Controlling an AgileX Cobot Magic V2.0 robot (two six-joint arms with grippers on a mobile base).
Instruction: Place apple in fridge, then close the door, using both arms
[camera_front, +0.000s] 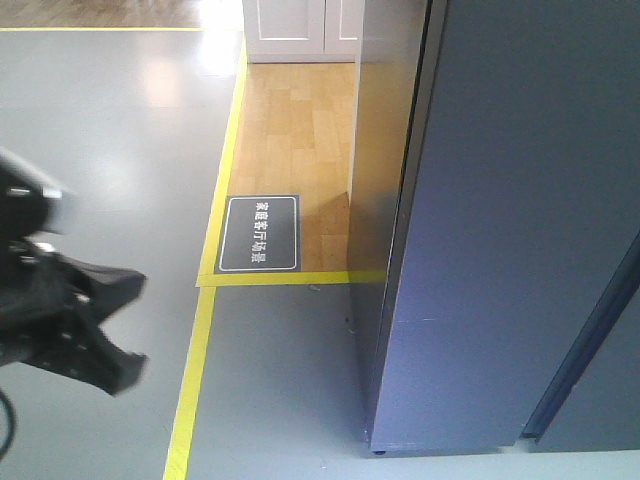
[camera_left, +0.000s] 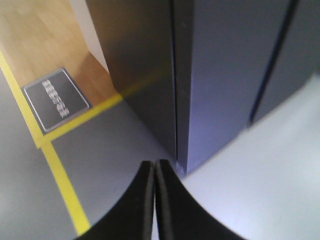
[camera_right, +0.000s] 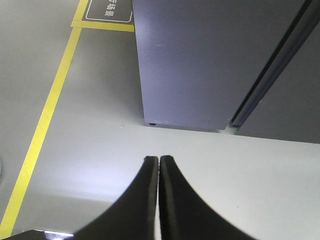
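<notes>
At the far left of the front view, part of my left arm (camera_front: 60, 310) hangs dark and blurred over the grey floor (camera_front: 100, 150). My left claw (camera_left: 154, 172) shows in its own wrist view with the two black fingers (camera_left: 142, 200) pressed together at the tips, nothing between them, pointing toward the bottom corner of the fridge (camera_left: 150, 75). To the right of the arm a yellow tape line (camera_front: 195, 370) runs along the floor, turns a corner, and borders a patch of wooden flooring (camera_front: 290, 130). A dark sign with white lettering (camera_front: 259, 234) lies flat on that wood, just inside the tape corner. At the top, beyond the wood, stands a white cabinet (camera_front: 300, 30). Further right is the fridge itself, its dark side panel reflecting the wood, and then the door (camera_front: 500, 220), a dark navy-grey face that lies flush against the fridge body with only a thin seam between them, so it looks closed. Another dark panel (camera_front: 600, 380) stands just beside it at the right edge, with a narrow gap between the two. My right claw (camera_right: 158, 170) is likewise closed tip to tip and holds nothing, hovering over pale floor in front of the base of the door. The apple is not visible in any view, so I cannot tell where it is.
</notes>
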